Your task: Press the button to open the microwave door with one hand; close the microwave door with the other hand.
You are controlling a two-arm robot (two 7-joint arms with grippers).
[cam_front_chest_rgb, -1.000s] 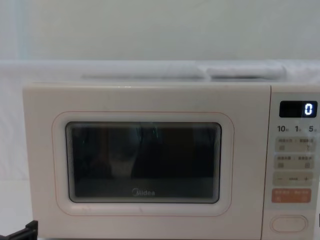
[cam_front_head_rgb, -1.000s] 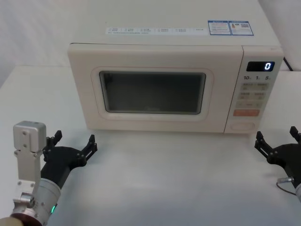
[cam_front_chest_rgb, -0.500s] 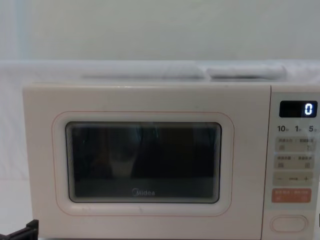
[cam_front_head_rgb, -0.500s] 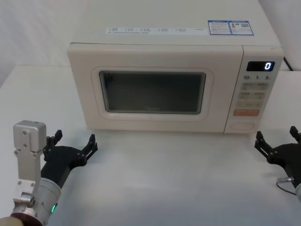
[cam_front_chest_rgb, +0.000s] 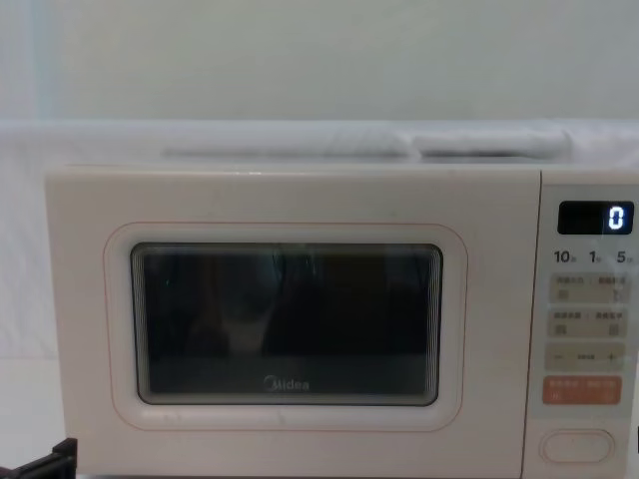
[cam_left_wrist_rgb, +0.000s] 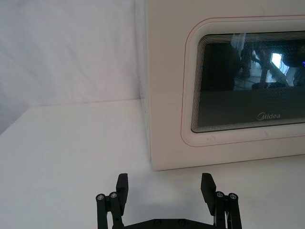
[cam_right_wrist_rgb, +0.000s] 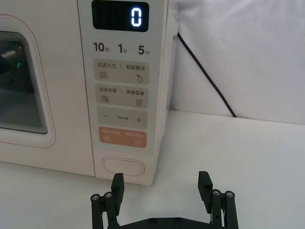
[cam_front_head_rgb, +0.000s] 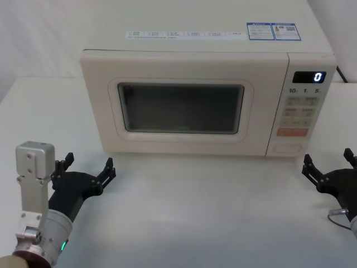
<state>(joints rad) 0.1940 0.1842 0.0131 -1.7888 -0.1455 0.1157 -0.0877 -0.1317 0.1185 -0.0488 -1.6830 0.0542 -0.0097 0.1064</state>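
White table (cam_front_head_rgb: 184,201) bare before shut microwave door (cam_front_head_rgb: 181,106); left hand (cam_front_head_rgb: 89,170), right hand (cam_front_head_rgb: 329,167) apart, flanking.

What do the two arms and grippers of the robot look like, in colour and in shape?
Both grippers are black, each with two short blocky fingers on linkages with small round pivots. The left gripper sits on a grey cylindrical wrist with a small green light, beside a silver box-shaped module with screws. The right gripper has a thin grey cable looping near its wrist.
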